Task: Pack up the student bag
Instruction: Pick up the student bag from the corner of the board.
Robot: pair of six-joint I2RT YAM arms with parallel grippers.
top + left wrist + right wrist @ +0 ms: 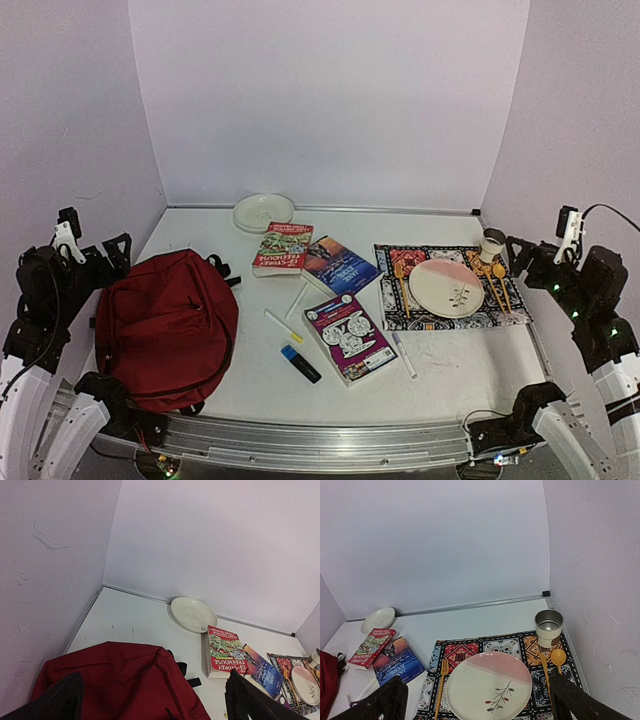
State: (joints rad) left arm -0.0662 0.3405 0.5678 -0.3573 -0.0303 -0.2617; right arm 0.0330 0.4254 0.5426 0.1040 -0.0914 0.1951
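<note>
left gripper (pixel 152 704): spread wide, nothing held, raised over the student bag (pixel 165 330)
right gripper (pixel 480 702): spread wide, empty, beside the placemat (pixel 465 652)
student bag: laid near left
books (pixel 349 337): centre, right of it
arms: folded at the sides

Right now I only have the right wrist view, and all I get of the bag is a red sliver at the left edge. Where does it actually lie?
Observer: The student bag lies flat on the near left part of the table.
Operator: Anything loose that I can't see?
Observer: A blue and black marker lies between the bag and a purple book.
Operator: And the left gripper?
Observer: The left gripper is open, raised by the bag's far left side, holding nothing.
</note>
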